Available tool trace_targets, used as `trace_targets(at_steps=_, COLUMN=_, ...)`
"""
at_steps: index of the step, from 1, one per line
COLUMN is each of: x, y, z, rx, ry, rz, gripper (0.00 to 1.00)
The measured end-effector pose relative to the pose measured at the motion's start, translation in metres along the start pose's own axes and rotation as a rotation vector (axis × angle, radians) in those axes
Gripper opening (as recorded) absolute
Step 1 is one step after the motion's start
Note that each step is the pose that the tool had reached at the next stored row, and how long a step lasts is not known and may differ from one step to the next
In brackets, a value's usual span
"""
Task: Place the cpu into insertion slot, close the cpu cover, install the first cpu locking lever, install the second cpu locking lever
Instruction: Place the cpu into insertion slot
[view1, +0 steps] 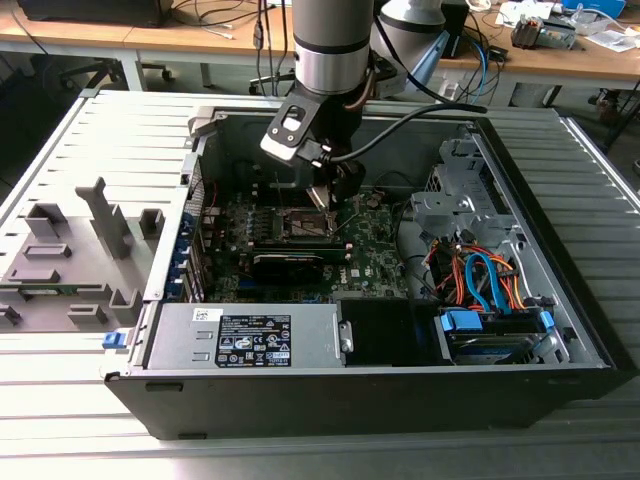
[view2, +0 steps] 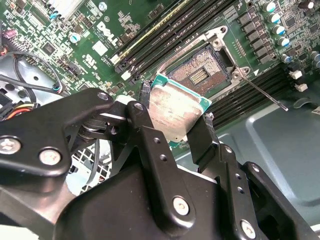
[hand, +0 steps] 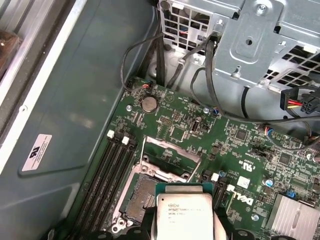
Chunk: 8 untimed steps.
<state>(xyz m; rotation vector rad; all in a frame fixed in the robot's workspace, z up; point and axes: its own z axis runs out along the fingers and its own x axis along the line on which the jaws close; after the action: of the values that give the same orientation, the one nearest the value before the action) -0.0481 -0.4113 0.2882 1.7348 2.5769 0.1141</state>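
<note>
A ribbed grey table (view1: 60, 420) is seen with an open computer case (view1: 300, 400) lying on it and desks beyond. Inside the case a green circuit board (hand: 240, 150) is mounted. A power supply box (view1: 245, 335) sits at the near wall, and orange and blue cables (view1: 480, 280) are bundled at the exterior view's right. The gripper (view1: 330, 195) is lowered over the middle of the board. A small square silvery chip (view2: 175, 112) is clamped by two opposite edges between its black fingers (view2: 142, 125). The socket (view2: 200, 75) lies just beyond the chip and is partly overlapped by it in both wrist views (contact cannot be judged). The socket is empty, its gold contacts bare. The cover plate (hand: 170, 146) stands raised on the socket's side toward the chip, and a thin lever (view2: 262, 94) sticks out beside it.
</note>
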Motion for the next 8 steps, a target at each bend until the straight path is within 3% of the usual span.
trace_targets(at_steps=8, x=0.0, y=0.0, z=0.0, rx=-0.0003, ry=-0.0018, rz=0.023, gripper=0.54)
